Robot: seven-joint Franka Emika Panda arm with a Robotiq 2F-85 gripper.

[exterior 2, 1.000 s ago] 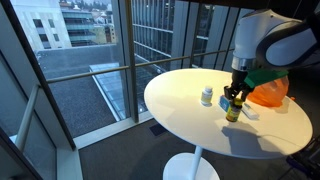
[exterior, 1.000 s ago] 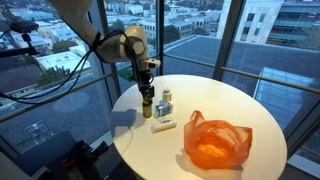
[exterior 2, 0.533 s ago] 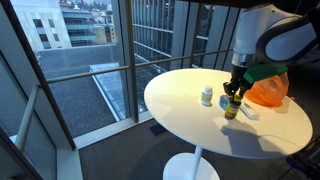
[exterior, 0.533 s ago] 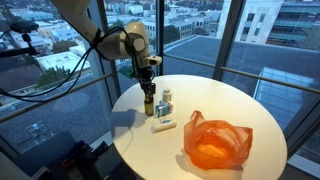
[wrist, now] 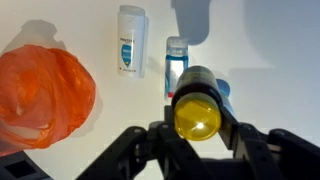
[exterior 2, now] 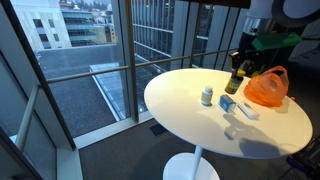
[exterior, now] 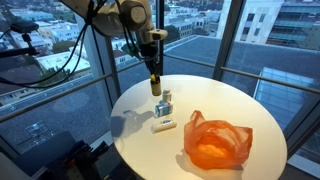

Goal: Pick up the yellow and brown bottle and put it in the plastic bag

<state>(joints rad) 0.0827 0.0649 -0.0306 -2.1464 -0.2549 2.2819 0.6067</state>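
My gripper (exterior: 155, 72) is shut on the yellow and brown bottle (exterior: 156, 84) and holds it in the air above the round white table (exterior: 230, 105). In the wrist view the bottle's yellow cap (wrist: 197, 116) sits between the black fingers (wrist: 197, 135). It also shows in an exterior view (exterior 2: 237, 77), lifted near the bag. The orange plastic bag (exterior: 217, 142) lies open on the table; it shows in the other exterior view (exterior 2: 266, 88) and at the left of the wrist view (wrist: 42, 95).
A small clear bottle with a blue label (exterior: 166, 101) (wrist: 176, 62) lies on the table. A white tube (exterior: 164, 124) (wrist: 131, 40) lies beside it. A small white jar (exterior 2: 207, 96) stands nearby. Windows surround the table.
The gripper has risen with the yellow and brown bottle, lifting it off the table and away from the small bottle and tube.
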